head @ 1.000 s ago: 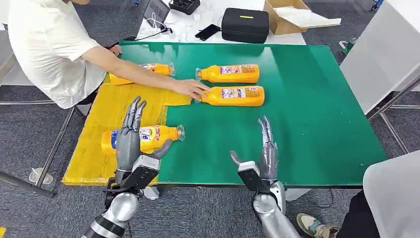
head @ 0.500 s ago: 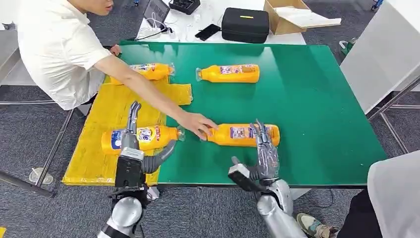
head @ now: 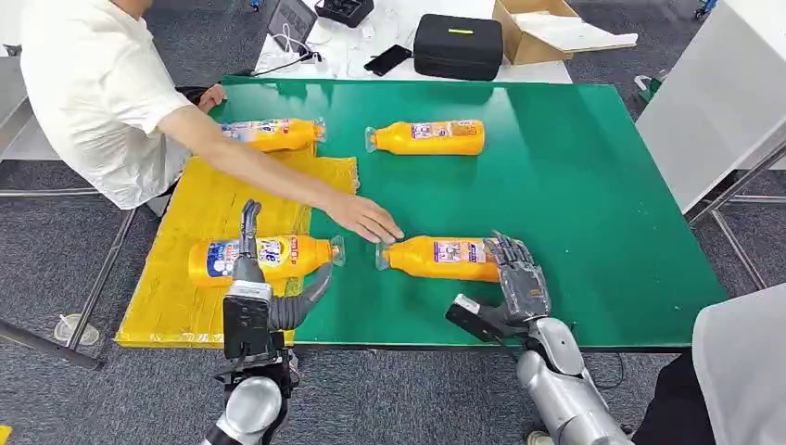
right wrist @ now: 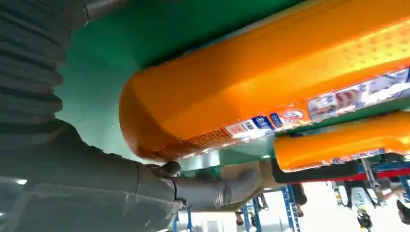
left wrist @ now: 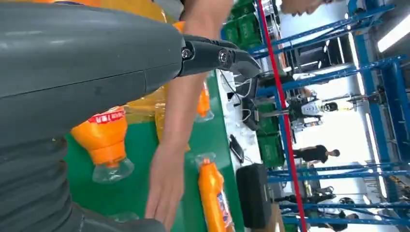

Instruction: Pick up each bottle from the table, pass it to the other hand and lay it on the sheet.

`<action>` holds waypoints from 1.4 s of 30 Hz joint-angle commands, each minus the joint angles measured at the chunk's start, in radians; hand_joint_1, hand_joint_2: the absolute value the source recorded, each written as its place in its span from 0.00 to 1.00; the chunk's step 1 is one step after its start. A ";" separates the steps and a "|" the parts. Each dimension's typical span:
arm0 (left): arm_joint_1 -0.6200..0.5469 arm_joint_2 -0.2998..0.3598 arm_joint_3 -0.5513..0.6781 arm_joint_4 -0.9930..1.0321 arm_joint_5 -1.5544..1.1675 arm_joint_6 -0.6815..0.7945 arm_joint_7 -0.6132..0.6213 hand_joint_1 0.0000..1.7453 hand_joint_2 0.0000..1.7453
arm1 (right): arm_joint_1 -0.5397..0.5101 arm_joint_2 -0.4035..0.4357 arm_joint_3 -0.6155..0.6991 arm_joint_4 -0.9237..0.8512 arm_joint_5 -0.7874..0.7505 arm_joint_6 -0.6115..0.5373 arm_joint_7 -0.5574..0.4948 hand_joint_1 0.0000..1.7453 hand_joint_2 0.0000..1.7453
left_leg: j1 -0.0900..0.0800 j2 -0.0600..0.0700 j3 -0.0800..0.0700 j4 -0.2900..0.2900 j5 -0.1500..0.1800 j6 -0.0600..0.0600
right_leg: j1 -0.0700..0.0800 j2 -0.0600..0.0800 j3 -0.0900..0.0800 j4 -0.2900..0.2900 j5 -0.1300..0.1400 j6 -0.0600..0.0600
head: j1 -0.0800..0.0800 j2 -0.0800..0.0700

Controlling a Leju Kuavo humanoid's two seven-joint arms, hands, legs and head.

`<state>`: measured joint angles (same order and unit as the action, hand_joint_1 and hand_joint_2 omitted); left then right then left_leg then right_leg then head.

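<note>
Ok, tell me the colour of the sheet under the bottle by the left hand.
Yellow. The sheet shows best in the head view, with the orange bottle lying on it.

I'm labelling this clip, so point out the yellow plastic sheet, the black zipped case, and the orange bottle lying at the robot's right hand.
Yellow plastic sheet (head: 176, 306), head view, bare near corner.
Black zipped case (head: 458, 46), head view, top panel.
Orange bottle at the right hand (head: 436, 259), head view, body beside the label.

The right hand (head: 519, 278) covers the base end of the near orange bottle (head: 436, 257). At the upper left of the frame, the person's arm (head: 250, 162) crosses the far bottle (head: 273, 133) on the yellow sheet (head: 176, 306), and the frame's top edge cuts off the person's head.
</note>
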<state>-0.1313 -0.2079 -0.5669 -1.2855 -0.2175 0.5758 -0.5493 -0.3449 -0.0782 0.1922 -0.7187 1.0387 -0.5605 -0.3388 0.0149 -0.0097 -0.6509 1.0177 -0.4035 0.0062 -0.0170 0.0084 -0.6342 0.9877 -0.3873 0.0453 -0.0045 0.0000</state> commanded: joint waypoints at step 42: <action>-0.085 -0.015 -0.138 0.099 0.148 -0.099 0.040 0.00 1.00 | -0.249 -0.019 0.225 0.314 0.036 0.370 0.333 0.00 1.00 | -0.001 -0.001 0.006 -0.001 0.000 0.001 | 0.000 -0.002 0.006 -0.001 -0.001 -0.001 | 0.000 0.000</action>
<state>-0.1785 -0.2388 -0.6939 -1.2543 -0.0729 0.4906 -0.5291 -0.5557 -0.0900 0.4112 -0.5688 1.0990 -0.3531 -0.0762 0.0143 -0.0095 -0.6487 1.0178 -0.4030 0.0066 -0.0176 0.0085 -0.6325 0.9875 -0.3869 0.0455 -0.0042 0.0000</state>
